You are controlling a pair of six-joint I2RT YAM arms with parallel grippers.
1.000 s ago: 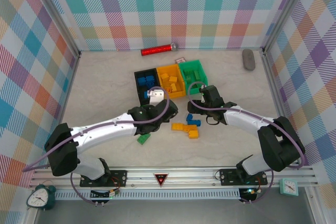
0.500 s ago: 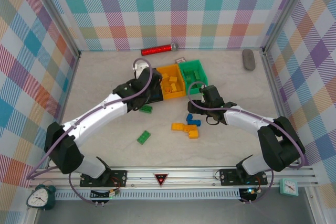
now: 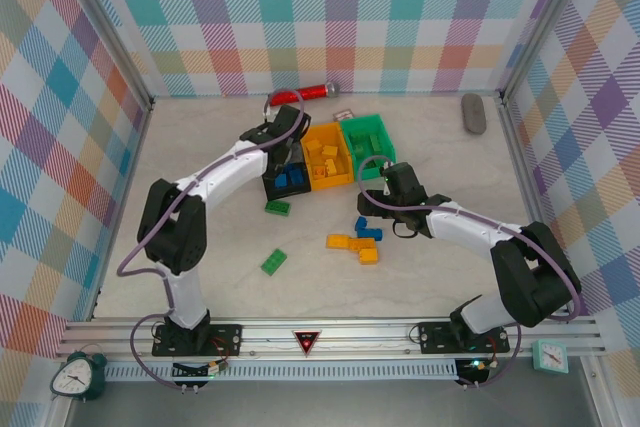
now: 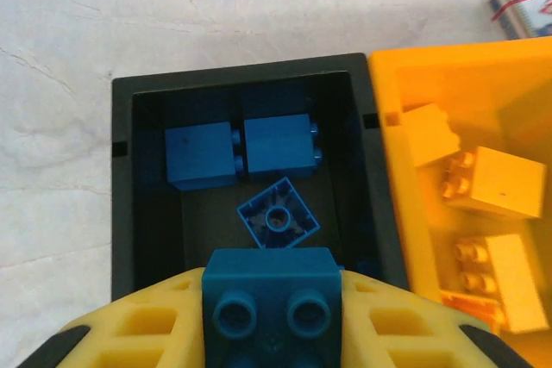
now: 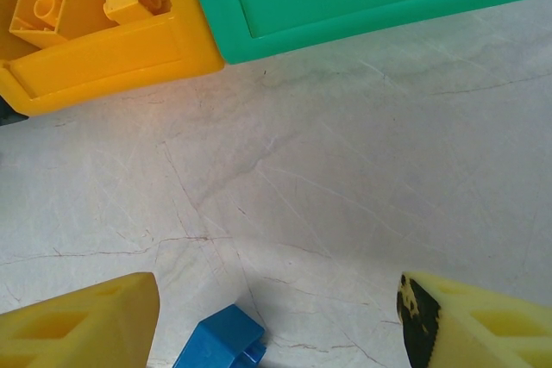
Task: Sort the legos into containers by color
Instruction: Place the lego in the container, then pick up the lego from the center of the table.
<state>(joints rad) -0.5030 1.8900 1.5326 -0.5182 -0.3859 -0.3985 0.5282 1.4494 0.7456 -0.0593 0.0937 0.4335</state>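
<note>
- Left gripper pinches a held blue brick between its yellow fingers. Studs face the camera, lower centre of the left wrist view, above the black bin.
- Top view: left gripper is over the rear of the black bin, upper centre of frame.
- Inside the black bin: two blue bricks side by side, and an upside-down blue brick just below them.
- Orange bin touches the black bin's right side and holds orange-yellow bricks.
- Green bin sits right against the orange bin.
- Right gripper has its fingers spread wide, low over the table. A loose blue brick is at the bottom edge, nearer the lower-left finger.
- Top view: right gripper is just below the green bin, above a mixed cluster of blue and orange-yellow bricks at centre.
- Green brick lies just below the black bin; second green brick lies lower, well apart.
</note>
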